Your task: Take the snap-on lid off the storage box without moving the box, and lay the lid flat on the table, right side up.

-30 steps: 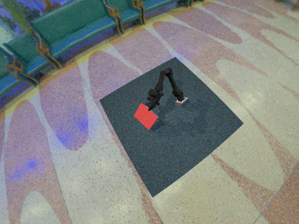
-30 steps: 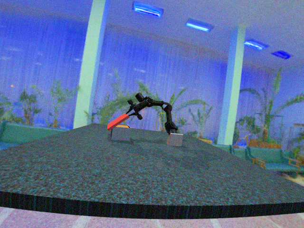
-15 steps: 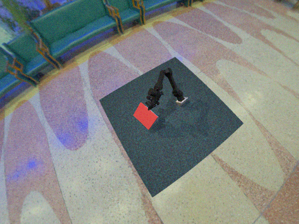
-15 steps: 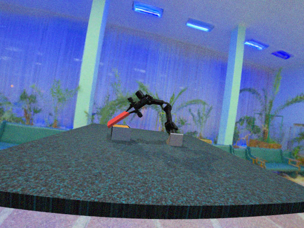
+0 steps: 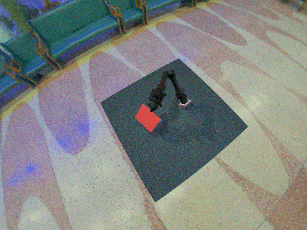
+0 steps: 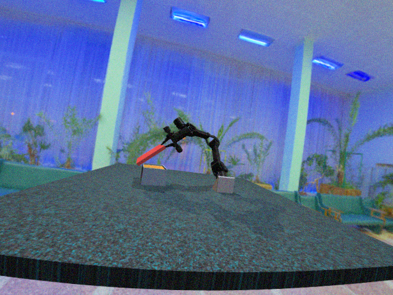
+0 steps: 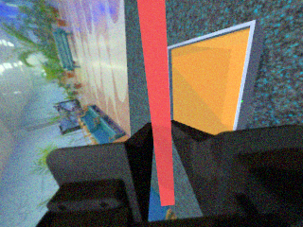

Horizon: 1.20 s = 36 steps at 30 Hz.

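Note:
The red lid [image 5: 147, 118] is off the box and hangs tilted in the air, its far end lower. In the exterior view the lid [image 6: 150, 154] slopes down to the left above the grey storage box [image 6: 153, 176], whose orange inside shows at the open top. My gripper [image 5: 153, 107] is shut on the lid's near edge. In the wrist view the lid [image 7: 157, 99] runs as a thin red strip between my fingers, and the open box [image 7: 213, 85] sits below to the right on the dark table.
The arm's base block [image 5: 184, 103] stands on the dark table to the right of the box; it also shows in the exterior view [image 6: 225, 184]. Green benches [image 5: 71, 27] stand on the floor far beyond the table.

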### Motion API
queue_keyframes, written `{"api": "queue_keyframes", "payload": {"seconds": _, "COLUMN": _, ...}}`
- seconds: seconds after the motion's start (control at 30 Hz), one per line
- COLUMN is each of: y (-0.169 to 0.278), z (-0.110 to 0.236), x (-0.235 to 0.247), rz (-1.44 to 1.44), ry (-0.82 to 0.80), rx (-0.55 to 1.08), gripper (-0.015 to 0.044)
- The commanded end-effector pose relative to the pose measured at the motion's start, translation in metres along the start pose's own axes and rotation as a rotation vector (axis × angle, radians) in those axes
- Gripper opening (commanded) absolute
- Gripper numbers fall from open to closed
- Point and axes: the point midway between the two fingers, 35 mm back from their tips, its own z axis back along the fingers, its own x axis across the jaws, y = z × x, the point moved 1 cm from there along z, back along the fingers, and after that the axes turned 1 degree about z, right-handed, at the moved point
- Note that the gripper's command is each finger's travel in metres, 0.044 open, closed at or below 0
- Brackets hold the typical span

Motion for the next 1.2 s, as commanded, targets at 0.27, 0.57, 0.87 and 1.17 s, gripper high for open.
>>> {"api": "queue_keyframes", "payload": {"seconds": 0.27, "y": -0.001, "z": 0.011, "x": 0.014, "rz": -0.008, "ry": -0.006, "rx": 0.000, "gripper": 0.0000}}
{"api": "queue_keyframes", "payload": {"seconds": 0.57, "y": 0.011, "z": 0.011, "x": 0.011, "rz": -0.008, "ry": -0.006, "rx": 0.000, "gripper": 0.0000}}
{"api": "queue_keyframes", "payload": {"seconds": 0.87, "y": 0.029, "z": 0.012, "x": 0.010, "rz": -0.009, "ry": -0.006, "rx": 0.001, "gripper": 0.0000}}
{"api": "queue_keyframes", "payload": {"seconds": 1.17, "y": 0.047, "z": 0.013, "x": 0.009, "rz": -0.009, "ry": -0.006, "rx": 0.001, "gripper": 0.0000}}
